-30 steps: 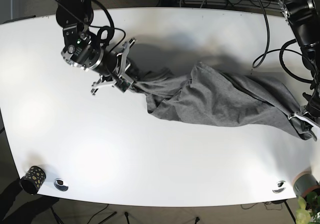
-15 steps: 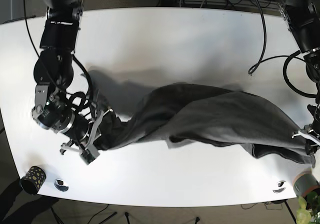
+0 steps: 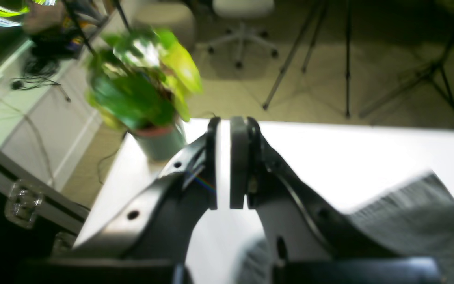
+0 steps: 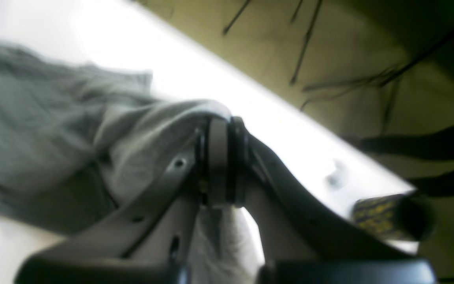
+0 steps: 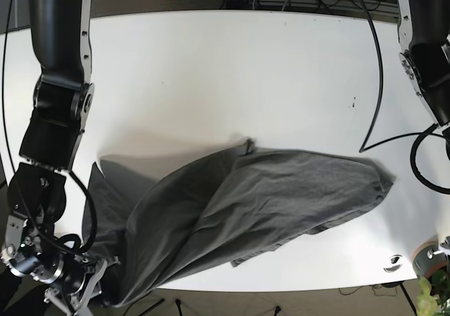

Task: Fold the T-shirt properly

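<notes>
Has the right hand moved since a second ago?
Yes. The right hand, gripping the grey cotton T-shirt, went from the white table's far side to its near edge.

In the base view the right tool (image 5: pixel 98 288) sat at the bottom edge, largely in plain view beside the gray T-shirt (image 5: pixel 239 203), whose lower left end ran past the front rim of the counter (image 5: pixel 211 62). The left tool (image 3: pixel 223 165) was out of that picture; only its arm showed at the right edge. Both wrist views were blurred by motion. In the right wrist view, bunched cloth hid the pad (image 4: pixel 217 165) faces, and the patterned cup (image 4: pixel 388 215) was a smear. In the left wrist view, the potted plant (image 3: pixel 144 94) was smeared, and the shirt's edge was cut off at right.
</notes>
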Available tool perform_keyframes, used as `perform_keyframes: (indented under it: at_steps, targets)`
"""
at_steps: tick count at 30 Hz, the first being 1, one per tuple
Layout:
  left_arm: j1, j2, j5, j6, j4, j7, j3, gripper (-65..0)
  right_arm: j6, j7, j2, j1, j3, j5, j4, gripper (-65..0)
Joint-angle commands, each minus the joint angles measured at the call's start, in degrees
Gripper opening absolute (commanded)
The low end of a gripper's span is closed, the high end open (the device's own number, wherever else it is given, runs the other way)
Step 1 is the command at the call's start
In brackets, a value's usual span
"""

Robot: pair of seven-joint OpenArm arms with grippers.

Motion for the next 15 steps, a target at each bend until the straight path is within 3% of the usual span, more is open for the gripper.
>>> perform_keyframes:
  at_steps: [1, 7, 9, 12, 15]
  targets:
    - [-3.37, -1.86, -0.42, 0.21, -0.33, -1.75, -0.20, -62.9, -0.25, 2.00, 1.66, 4.84, -0.95, 0.82, 0.34, -65.0]
    - [-3.02, -1.60, -0.42, 0.21, -2.00, -1.66, 0.50, -62.5, -0.25, 2.00, 3.60, 5.98, -4.37, 1.17, 0.52, -65.0]
    - [-0.56, -1.60, -0.69, 0.21, -2.09, -1.66, 2.35, -59.4, -0.25, 2.00, 3.60, 4.40, -4.29, 1.17, 0.61, -65.0]
    - [2.25, 0.34, -0.77, 0.21, -2.00, -1.66, 4.28, -47.8, -0.25, 2.00, 3.95, 2.46, -4.20, 1.17, 1.13, -65.0]
    - [6.39, 3.59, -0.77, 0.21, -1.83, -1.66, 4.46, -28.5, -0.25, 2.00, 4.04, -0.35, -4.11, 1.17, 2.98, -65.0]
